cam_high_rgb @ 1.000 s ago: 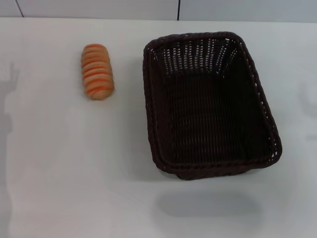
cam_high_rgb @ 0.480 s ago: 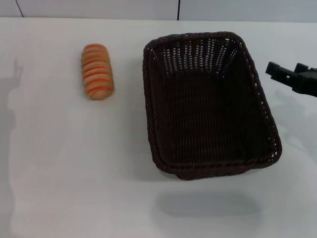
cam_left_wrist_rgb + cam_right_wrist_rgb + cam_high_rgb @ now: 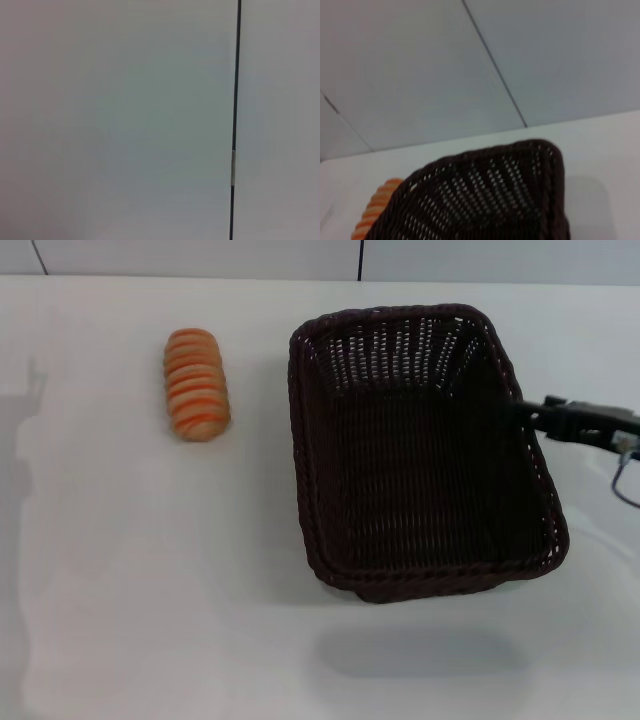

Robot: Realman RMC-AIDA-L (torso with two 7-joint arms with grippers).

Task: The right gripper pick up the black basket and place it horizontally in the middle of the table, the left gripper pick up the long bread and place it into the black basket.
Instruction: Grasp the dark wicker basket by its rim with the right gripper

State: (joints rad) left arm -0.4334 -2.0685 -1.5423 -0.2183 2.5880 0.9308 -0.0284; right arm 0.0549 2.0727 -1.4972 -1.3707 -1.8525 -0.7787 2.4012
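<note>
The black basket (image 3: 420,460) stands right of the middle of the white table (image 3: 150,590), its long side running away from me. The long bread (image 3: 196,384), striped orange and cream, lies apart to the basket's left. My right gripper (image 3: 540,415) reaches in from the right edge, open, with its tips at the basket's right rim. The right wrist view shows the basket's far corner (image 3: 485,200) from close by, with the end of the bread (image 3: 372,212) beyond it. My left gripper is out of view.
A pale wall with a dark vertical seam (image 3: 235,100) fills the left wrist view. The same wall panels stand behind the table's far edge (image 3: 360,260). A faint shadow lies on the table at the far left (image 3: 20,440).
My right gripper has come into view from the right and moved left and down to the basket's right rim. The basket and the bread have not moved.
</note>
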